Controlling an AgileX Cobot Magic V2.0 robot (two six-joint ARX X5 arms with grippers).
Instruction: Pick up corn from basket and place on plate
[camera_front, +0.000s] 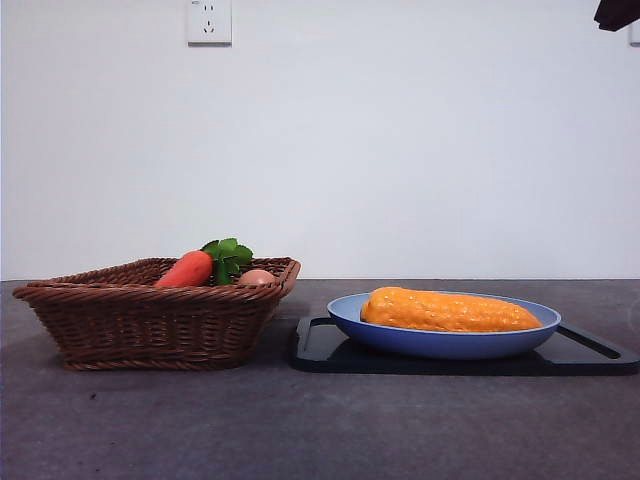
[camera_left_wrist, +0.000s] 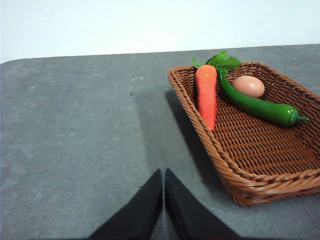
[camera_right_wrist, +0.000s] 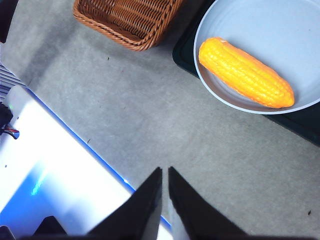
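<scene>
The corn (camera_front: 448, 310) is lying lengthwise inside the plate (camera_front: 440, 344), which is sitting on a black tray (camera_front: 600, 355) just beside the basket (camera_front: 150, 325). Judged from that, the placing step is looking complete and the task is sitting at its close: nothing of the corn is overhanging the rim, and no pincer is touching it.

The right pincer (camera_right_wrist: 164, 172) is hanging above bare worktop (camera_right_wrist: 150, 125) with its two black jaws pressed together, tip to tip, and nothing between them. The corn is lying well ahead of it and off to one side, clearly apart from the tips, and a corner of the basket is showing further ahead on the other side. In the front view only a dark tip is showing at an upper corner, so that arm is sitting high and clear.

The left pincer (camera_left_wrist: 163, 175) is likewise closed and gripping nothing, hovering over the worktop with the basket near, ahead and to the side. Inside the basket a carrot (camera_left_wrist: 207, 95), a green pepper (camera_left_wrist: 260, 107) and an egg (camera_left_wrist: 248, 86) are resting; none of them is being touched.

What is left seems to call for little: probably keeping both arms clear of the plate so the corn is not being nudged.
</scene>
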